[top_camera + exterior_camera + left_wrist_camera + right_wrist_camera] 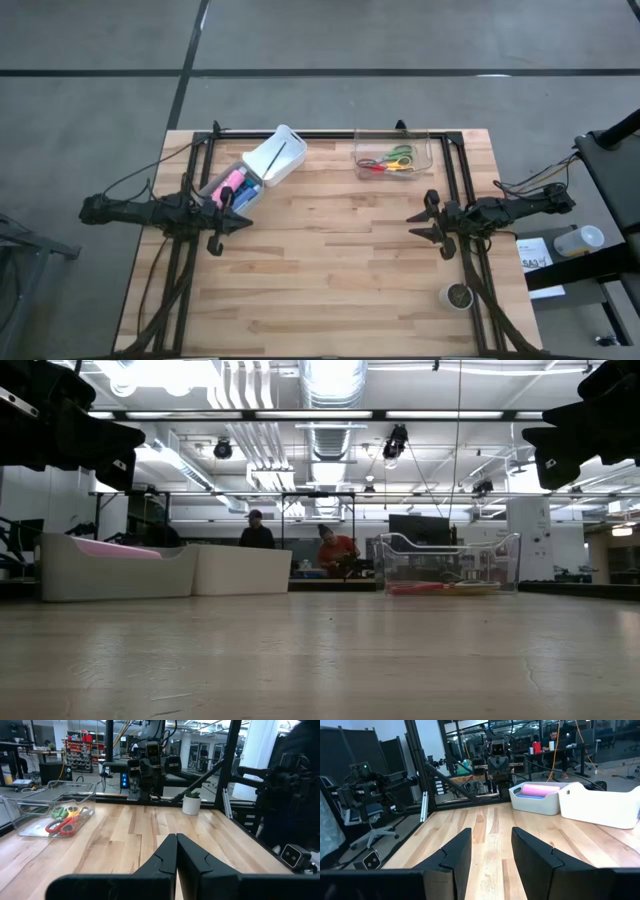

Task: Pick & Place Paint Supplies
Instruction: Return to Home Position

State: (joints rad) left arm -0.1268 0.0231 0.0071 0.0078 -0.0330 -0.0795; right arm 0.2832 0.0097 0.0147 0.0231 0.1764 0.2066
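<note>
In the high view, a pink bottle (pixel 232 181) and a blue item (pixel 248 187) lie in a white bin (pixel 214 183) at the table's far left. A thin brown paintbrush (pixel 279 155) lies in a second white bin (pixel 290 138) beside it. The right wrist view shows the pink bottle (pixel 540 788) in its bin (pixel 535 804). My left gripper (pixel 243 222) hovers shut just near of that bin, touching nothing. My right gripper (pixel 414 225) hovers open at the table's right, fingers apart in its wrist view (pixel 491 851). The tube and the dark blue bottle cannot be told apart.
A clear container (pixel 423 150) at the far edge holds yellow-, red- and green-handled scissors (pixel 390 160), also seen as scissors (pixel 64 819) in the left wrist view. A small round pot (pixel 457 296) stands near the right near corner. Bare wood lies between the arms. People sit beyond the table (pixel 340 550).
</note>
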